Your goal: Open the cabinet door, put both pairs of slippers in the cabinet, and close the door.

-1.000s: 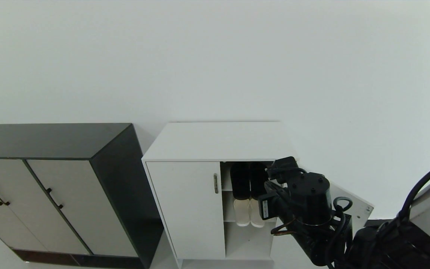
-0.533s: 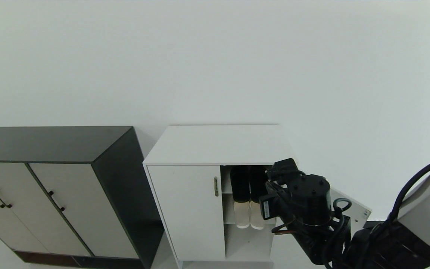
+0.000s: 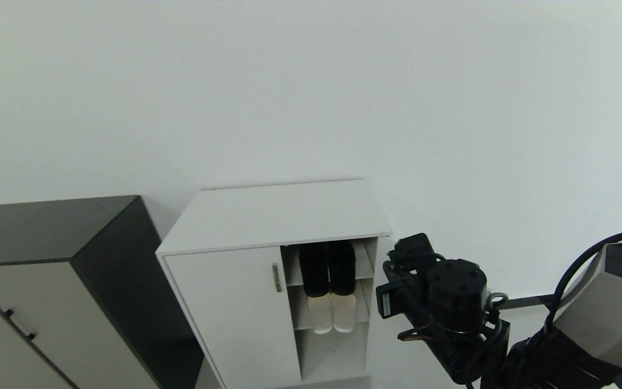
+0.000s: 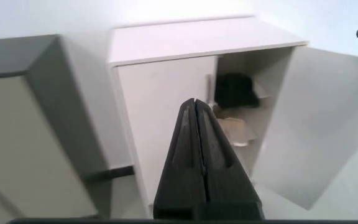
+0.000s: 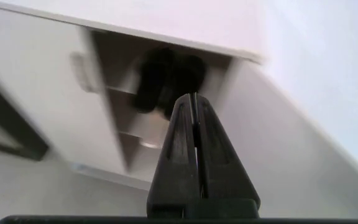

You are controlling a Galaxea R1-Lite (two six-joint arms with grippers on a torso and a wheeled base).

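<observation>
**White two-door cabinet with both pairs of slippers stored.** A low white two-door cabinet [image 3: 278, 216] stands on a pale floor [image 5: 30, 193] against a plain white wall [image 3: 311, 81]. Its left door [image 3: 230, 319] is shut and bears a short upright metal handle [image 3: 276, 277] near its inner edge. Its right door [image 4: 328, 124], a flat white panel, is swung wide open and exposes the shelved right-hand compartment.

On the upper shelf a pair of black slippers [image 3: 327, 267] lies side by side, the two touching, their near ends at the shelf's front edge. On the shelf directly below, a pair of cream slippers [image 3: 332, 312] lies in the same way, straight beneath the black pair and also at the front edge.

The left claw [image 4: 195, 102], two black tapering fingers, is pressed together with nothing between them. It is held in front of the cabinet, apart from it, in line with the inner edge of the shut door. The right claw [image 5: 194, 98] is likewise pressed together and holds nothing, and it points toward the open compartment. In the head view the right arm [image 3: 451, 292] stands just beside the cabinet's right side.

A dark cabinet [image 3: 46, 232] with a black top and side and pale grey doors stands just to the left of the white one, along the same wall.
</observation>
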